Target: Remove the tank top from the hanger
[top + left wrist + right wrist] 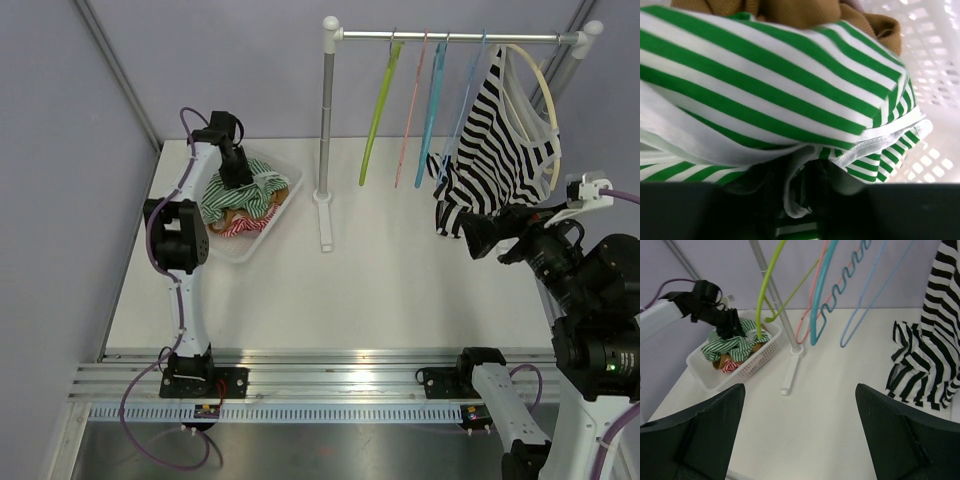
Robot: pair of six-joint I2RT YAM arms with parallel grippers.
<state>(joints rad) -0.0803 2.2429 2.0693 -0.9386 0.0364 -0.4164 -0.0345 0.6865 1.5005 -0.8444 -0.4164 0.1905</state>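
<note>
Striped tank top (500,150) hangs on the cream hanger (546,88) at the right end of the rail (460,37); the right end effector (800,395) gapes open, empty, below that end near the hem. Pulling down from there could snag a strap and drag the hanger off the rail. Well left of the rail, the left end effector (237,172) is buried in green-striped cloth (765,90): grip cannot be told; strap seating unclear.

Hangers on rail: five. Colours: green (380,110), pink (411,115), teal (433,110), pale blue (468,85), yellow (541,72). Striped tank top (500,150): one. Rack (326,120): one. Basket (240,250), far left: one. Garments showing in it: three, namely green-striped (245,192), brown (800,12), red-striped (238,228).
</note>
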